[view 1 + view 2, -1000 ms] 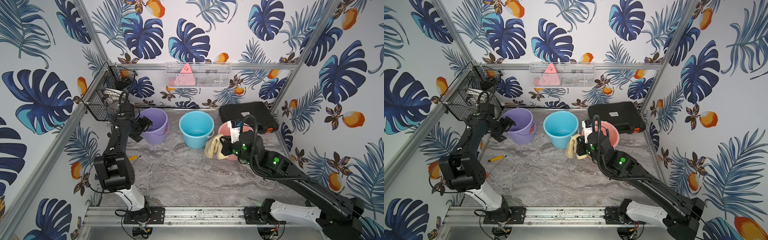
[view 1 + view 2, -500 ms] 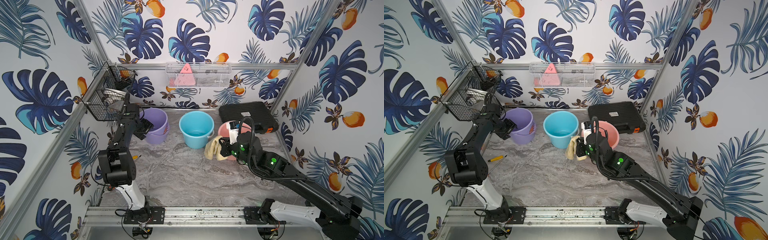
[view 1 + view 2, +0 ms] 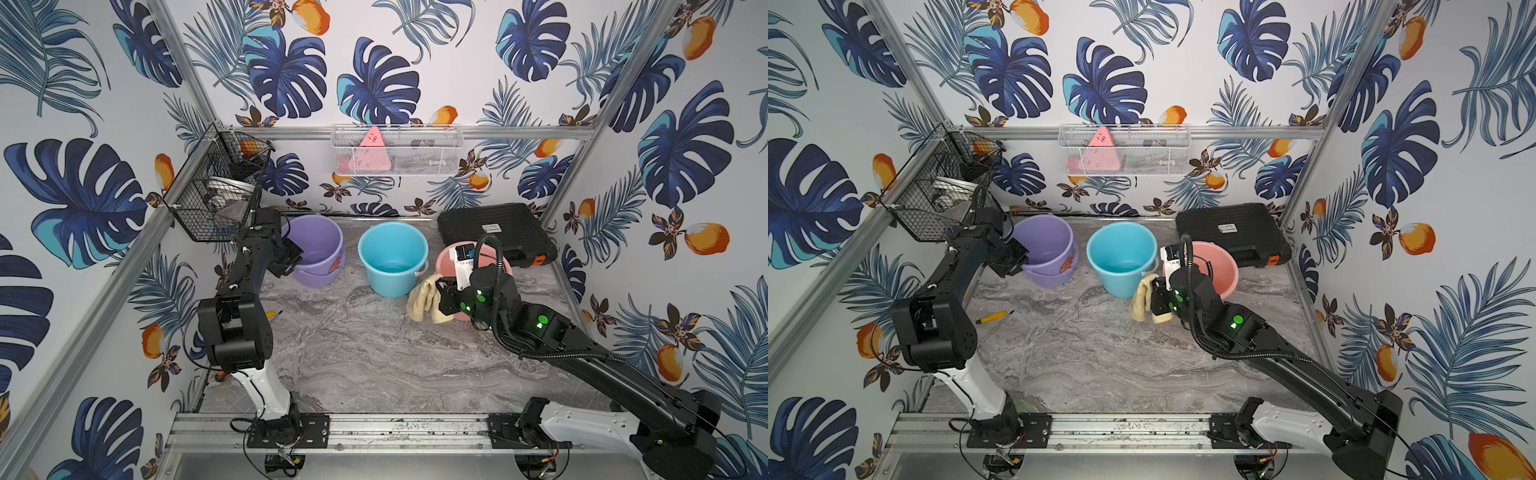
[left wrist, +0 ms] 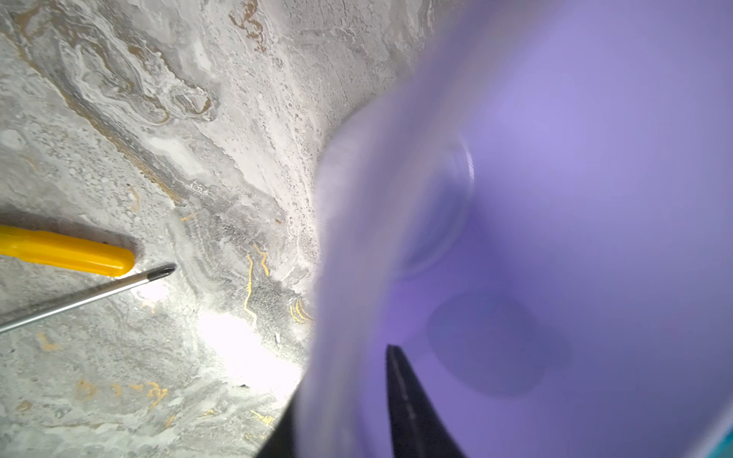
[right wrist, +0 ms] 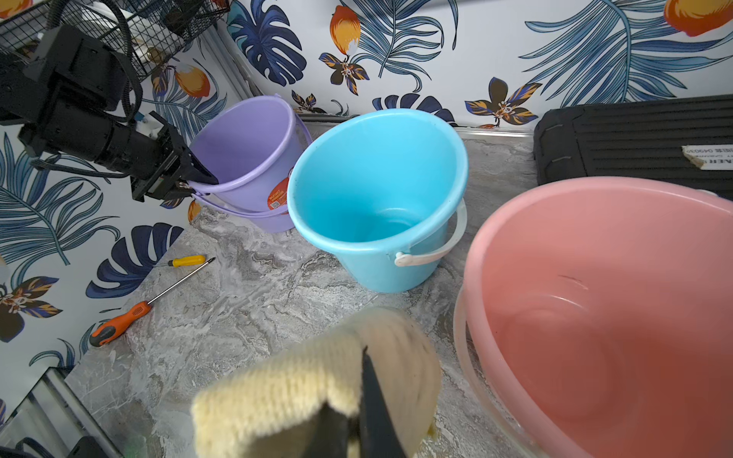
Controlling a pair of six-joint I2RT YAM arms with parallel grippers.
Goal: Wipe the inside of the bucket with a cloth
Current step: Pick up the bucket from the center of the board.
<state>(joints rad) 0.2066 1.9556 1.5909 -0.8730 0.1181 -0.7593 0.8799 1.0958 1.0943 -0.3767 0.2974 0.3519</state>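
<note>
Three buckets stand at the back of the table: a purple bucket, a blue bucket and a pink bucket. My left gripper is closing on the purple bucket's near rim, one finger inside and one outside the wall. The pale tan-yellow cloth hangs bunched from my right gripper, which is shut on it above the table, between the blue and pink buckets.
A yellow-handled screwdriver and a long orange-handled one lie on the marble table by the left wall. A black case sits at the back right. A black wire basket hangs above the left arm.
My left gripper has slid onto the purple bucket's rim and is closing on it. The right arm with the cloth has barely moved.
</note>
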